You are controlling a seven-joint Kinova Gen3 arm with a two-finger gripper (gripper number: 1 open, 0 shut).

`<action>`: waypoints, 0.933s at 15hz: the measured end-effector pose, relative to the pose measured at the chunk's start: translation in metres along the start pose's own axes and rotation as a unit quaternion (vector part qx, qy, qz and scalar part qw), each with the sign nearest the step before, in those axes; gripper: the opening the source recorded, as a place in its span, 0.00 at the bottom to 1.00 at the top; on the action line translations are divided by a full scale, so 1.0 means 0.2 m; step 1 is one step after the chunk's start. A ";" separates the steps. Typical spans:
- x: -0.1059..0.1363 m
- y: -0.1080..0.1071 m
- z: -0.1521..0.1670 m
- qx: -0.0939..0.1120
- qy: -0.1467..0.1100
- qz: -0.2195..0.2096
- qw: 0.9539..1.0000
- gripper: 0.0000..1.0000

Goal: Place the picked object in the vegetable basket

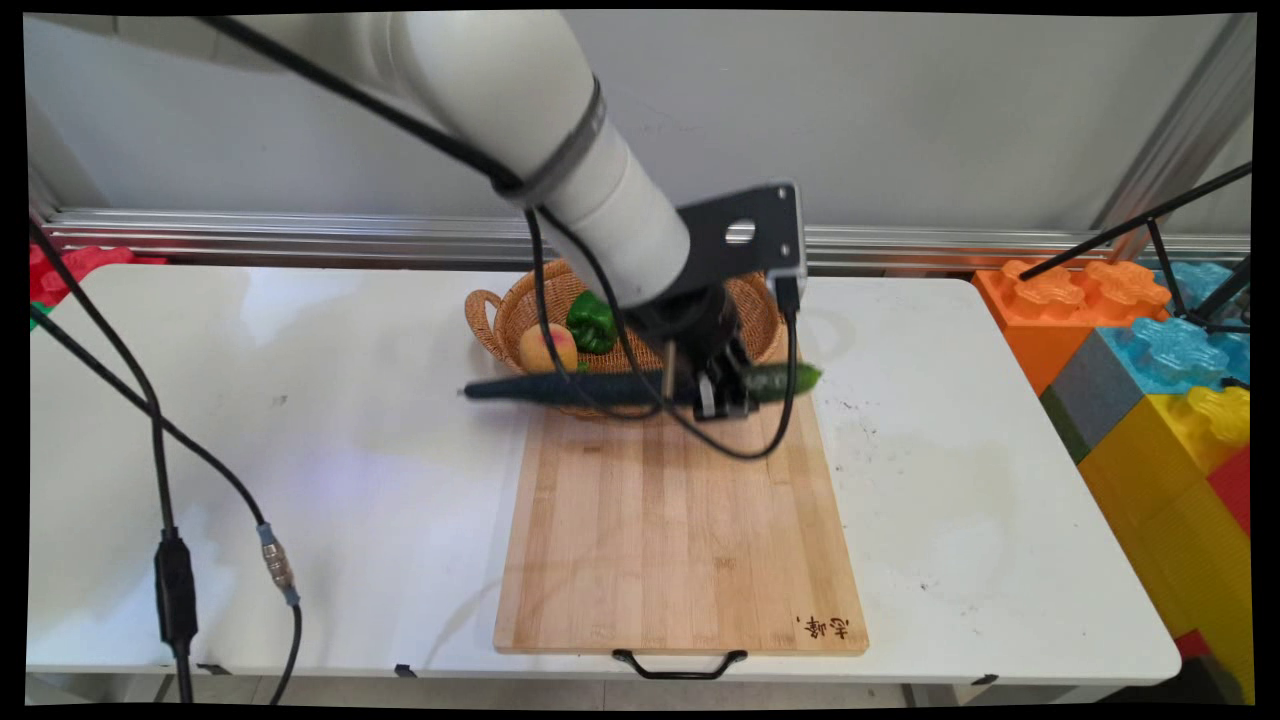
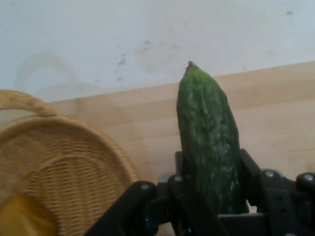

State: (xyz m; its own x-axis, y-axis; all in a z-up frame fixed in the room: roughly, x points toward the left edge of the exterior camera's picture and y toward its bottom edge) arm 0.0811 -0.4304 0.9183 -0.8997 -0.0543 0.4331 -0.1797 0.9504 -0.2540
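My gripper [image 1: 722, 398] is shut on a long dark green cucumber [image 1: 785, 380], which it holds level above the far edge of the wooden cutting board [image 1: 680, 520], just in front of the wicker basket [image 1: 512, 310]. In the hand view the cucumber [image 2: 209, 142] stands up between the black fingers [image 2: 248, 169] of the gripper [image 2: 211, 172], its tip over the white table, with the basket [image 2: 64, 167] at the lower left. In the basket lie a green pepper [image 1: 592, 322] and a peach [image 1: 548, 348].
Large coloured toy blocks [image 1: 1150, 350] stand off the table's right end, with black tripod legs [image 1: 1140, 225] above them. Black cables [image 1: 165, 480] hang over the table's left side. An aluminium rail [image 1: 300, 235] runs along the wall behind.
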 end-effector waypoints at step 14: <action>-0.16 -0.50 0.33 0.084 -0.024 0.066 0.994 0.00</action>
State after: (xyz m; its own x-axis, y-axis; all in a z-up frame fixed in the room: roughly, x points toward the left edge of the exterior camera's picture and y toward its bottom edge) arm 0.1014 -0.5443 0.8733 -0.9371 0.0497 0.3455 -0.1182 0.8861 -0.4482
